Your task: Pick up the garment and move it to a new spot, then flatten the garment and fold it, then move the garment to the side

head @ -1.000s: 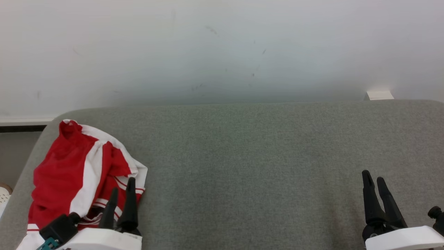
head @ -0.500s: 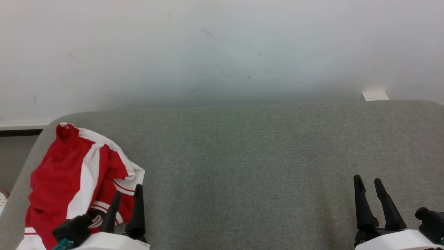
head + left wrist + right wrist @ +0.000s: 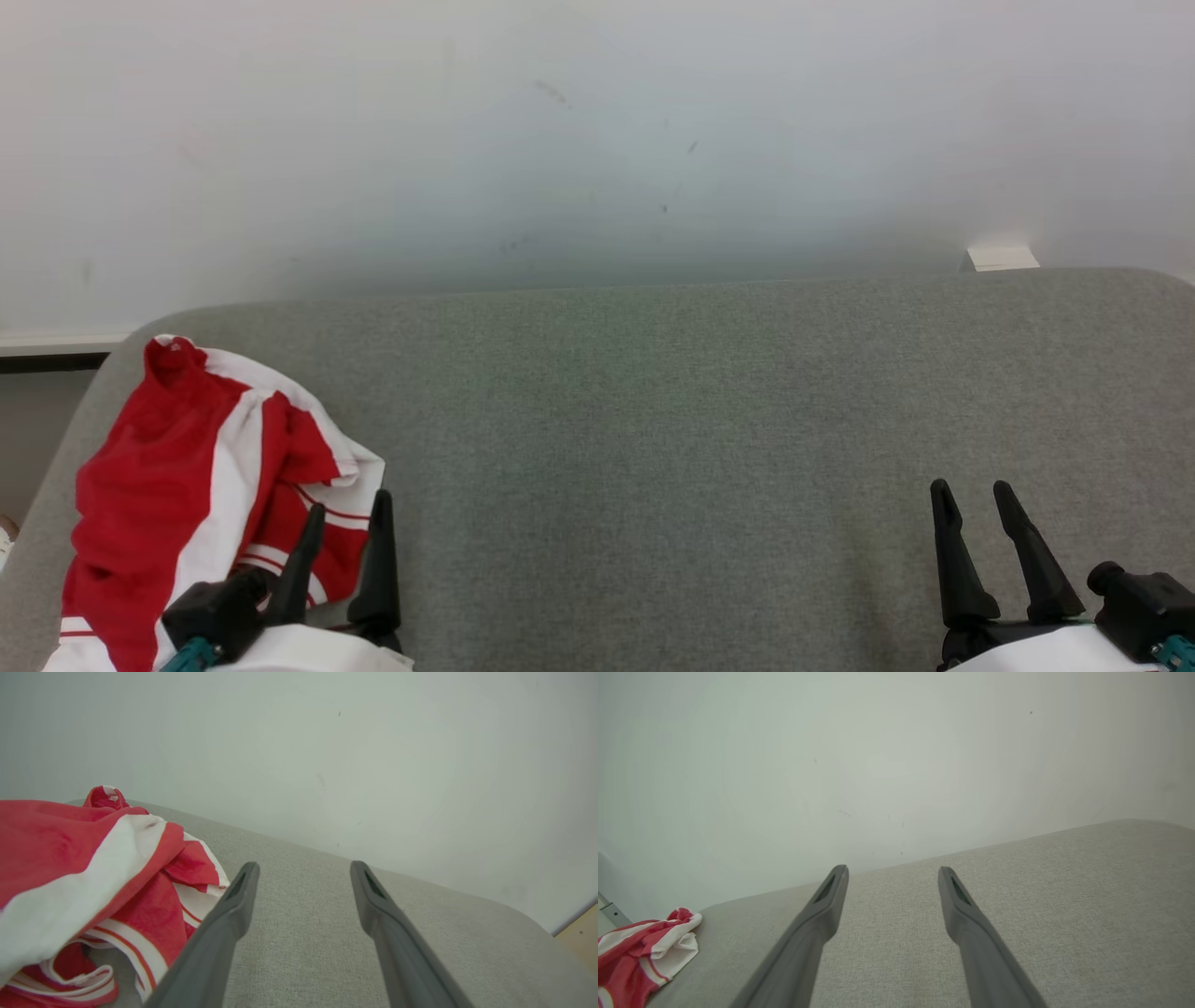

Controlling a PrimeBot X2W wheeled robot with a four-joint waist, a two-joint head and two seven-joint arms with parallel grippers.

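Observation:
The garment [image 3: 187, 485] is red with white panels and striped hems, lying crumpled at the left end of the grey padded surface [image 3: 672, 448]. It shows large at the left in the left wrist view [image 3: 79, 882] and small at the lower left in the right wrist view [image 3: 640, 952]. My left gripper [image 3: 347, 509] is open at the garment's right edge, above it, with nothing between its fingers. Far to the right my right gripper [image 3: 971, 495] hangs open over bare grey fabric.
A white wall [image 3: 597, 140] rises straight behind the padded surface. The surface's rounded left corner [image 3: 121, 355] drops to a lower floor area. A small white block [image 3: 1001, 258] sits behind the far right edge.
The head camera has shifted, so the whole scene slid left and down. Both grippers sit lower in the view and stay open. The garment lies as before.

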